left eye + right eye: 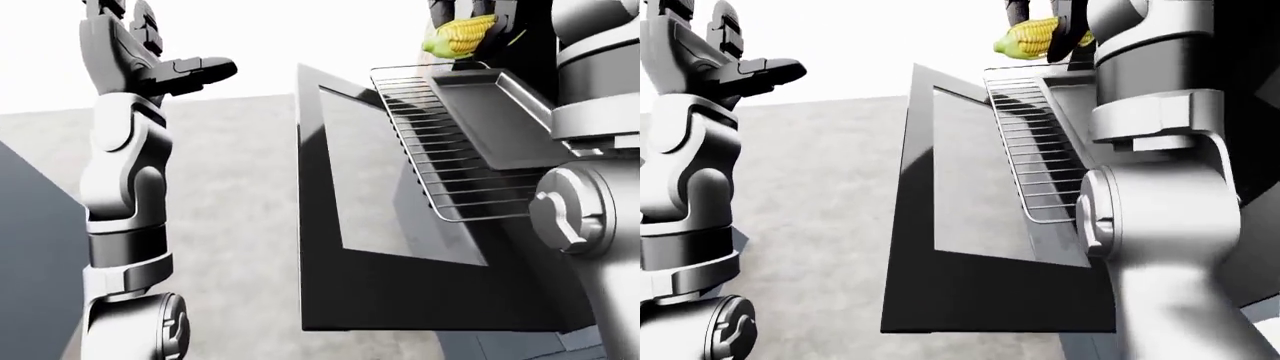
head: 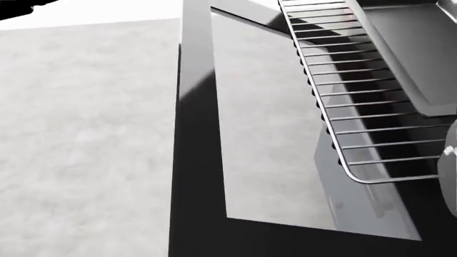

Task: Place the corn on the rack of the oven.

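Head view shows mostly the lowered oven door (image 2: pixel 196 160) with its glass pane, the pulled-out rack (image 2: pixel 357 101) and a dark tray (image 2: pixel 414 48) on it, with just a left fingertip and a bit of the right arm at the edges, and no corn. Left-eye view shows the left hand (image 1: pixel 185 69) raised at upper left, fingers spread apart and empty, and beyond the rack's far end the right hand (image 1: pixel 470 15) clamped on the corn (image 1: pixel 460 36), held above the rack.

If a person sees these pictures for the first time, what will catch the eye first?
The yellow corn at the top of the left-eye view, gripped by the right hand above the pulled-out rack. Next, the open oven door hanging below the rack, and the left hand raised with fingers spread at upper left.
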Robot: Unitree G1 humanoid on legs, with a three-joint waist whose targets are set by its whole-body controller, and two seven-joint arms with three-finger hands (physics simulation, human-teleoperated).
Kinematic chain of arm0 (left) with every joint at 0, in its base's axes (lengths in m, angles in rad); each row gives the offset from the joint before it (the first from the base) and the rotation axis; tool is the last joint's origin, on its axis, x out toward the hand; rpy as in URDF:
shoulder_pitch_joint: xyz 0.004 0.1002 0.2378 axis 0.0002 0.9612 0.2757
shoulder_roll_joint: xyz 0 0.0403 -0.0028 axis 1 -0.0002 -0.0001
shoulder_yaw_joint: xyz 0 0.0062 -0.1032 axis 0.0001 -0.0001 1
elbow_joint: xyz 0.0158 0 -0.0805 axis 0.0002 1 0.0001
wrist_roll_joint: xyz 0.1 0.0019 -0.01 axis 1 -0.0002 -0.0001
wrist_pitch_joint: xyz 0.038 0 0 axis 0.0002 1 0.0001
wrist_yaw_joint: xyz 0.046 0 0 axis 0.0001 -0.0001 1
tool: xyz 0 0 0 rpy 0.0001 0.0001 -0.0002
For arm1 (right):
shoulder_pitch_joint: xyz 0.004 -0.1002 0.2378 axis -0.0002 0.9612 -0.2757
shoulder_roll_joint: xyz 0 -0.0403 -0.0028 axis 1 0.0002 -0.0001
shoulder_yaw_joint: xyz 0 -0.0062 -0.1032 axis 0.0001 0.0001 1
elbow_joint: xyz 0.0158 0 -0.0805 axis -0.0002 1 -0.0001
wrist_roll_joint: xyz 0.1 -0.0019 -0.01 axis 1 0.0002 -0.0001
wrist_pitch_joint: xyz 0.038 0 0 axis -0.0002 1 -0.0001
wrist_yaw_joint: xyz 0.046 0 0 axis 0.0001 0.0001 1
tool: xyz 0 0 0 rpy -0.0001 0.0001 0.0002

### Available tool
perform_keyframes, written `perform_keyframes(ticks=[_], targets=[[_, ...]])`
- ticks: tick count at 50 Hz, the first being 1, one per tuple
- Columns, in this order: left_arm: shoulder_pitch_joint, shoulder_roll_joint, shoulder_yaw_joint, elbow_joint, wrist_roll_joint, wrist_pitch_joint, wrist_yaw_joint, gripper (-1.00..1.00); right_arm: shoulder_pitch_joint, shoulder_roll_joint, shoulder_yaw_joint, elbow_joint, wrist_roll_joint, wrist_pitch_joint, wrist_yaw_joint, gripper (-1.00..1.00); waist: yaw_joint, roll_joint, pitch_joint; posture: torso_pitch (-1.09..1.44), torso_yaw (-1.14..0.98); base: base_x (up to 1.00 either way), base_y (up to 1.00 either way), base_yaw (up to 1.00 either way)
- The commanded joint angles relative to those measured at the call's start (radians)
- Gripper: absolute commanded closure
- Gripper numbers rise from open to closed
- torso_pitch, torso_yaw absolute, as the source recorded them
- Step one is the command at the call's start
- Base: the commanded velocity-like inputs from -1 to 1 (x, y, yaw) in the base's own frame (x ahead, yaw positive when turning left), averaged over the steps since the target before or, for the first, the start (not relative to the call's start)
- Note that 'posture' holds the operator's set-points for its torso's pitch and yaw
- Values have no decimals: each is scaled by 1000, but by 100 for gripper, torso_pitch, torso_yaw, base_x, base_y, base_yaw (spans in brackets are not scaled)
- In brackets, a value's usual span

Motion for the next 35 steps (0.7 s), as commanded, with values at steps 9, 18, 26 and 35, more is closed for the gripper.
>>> perform_keyframes(ticks=[9,18,26,35], targets=[[-36,15,10,-29,1,-27,-4,-100,-102,-51,-9,32,-25,-26,-34,100,-5,-6,-37,0,0,0,0,0],[-39,21,13,-36,-5,-18,-1,-100,-155,-89,-8,135,-57,-26,-79,100,-5,-6,-23,0,0,0,0,0],[-39,21,11,-30,-4,-23,-1,-100,-147,-137,-6,189,-95,-30,-121,100,2,-13,-18,0,0,0,0,0],[-42,21,12,-27,-6,-24,-2,-100,-104,-149,-30,215,-74,4,-176,100,12,-23,-20,0,0,0,0,0]])
